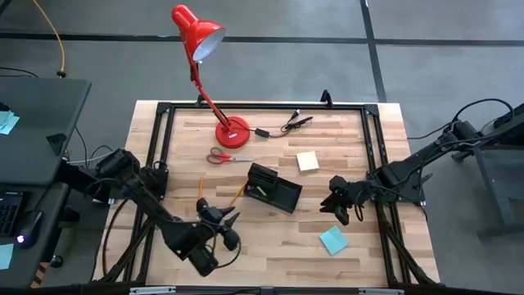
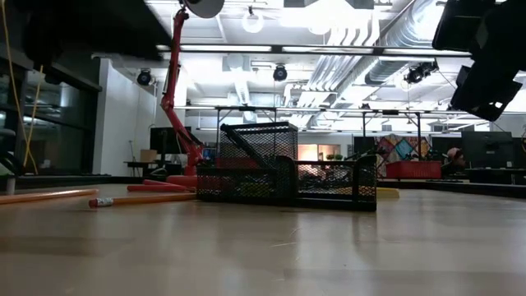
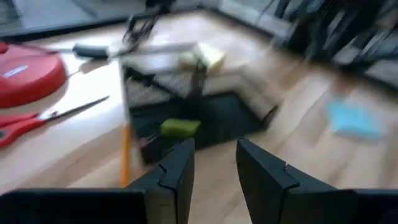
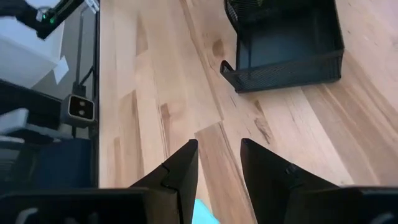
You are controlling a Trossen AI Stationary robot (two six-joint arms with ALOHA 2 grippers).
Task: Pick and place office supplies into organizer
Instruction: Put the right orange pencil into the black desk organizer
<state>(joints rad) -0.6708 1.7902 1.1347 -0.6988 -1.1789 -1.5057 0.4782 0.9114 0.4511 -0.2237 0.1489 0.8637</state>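
The table point(image 1: 368, 254) carries everything, the red desk lamp point(image 1: 199, 33) standing at its far edge; the organizer point(image 1: 274, 188), a black mesh tray, sits near the middle, with something yellow-green already lying in one compartment. The left gripper point(image 1: 219, 220) hangs just in front of the tray's near-left corner, fingers parted by a narrow gap and gripping nothing; the right gripper point(image 1: 338, 205) waits beside the tray's right end, likewise slightly parted and empty.

Supplies not yet stowed: red-handled scissors point(image 1: 219, 156) behind the tray, toward the lamp base; teal-blue pad point(image 1: 333, 240) near the right gripper; pale yellow pad point(image 1: 308, 161) behind the tray; two pencils point(image 1: 201, 186) by the tray's left side, one seemingly against the mesh.

Risks, as judged: a narrow gap may ride over a flat pad rather than seize it; a descent on the pencil against the mesh could nudge the light tray; a thin pencil may roll.
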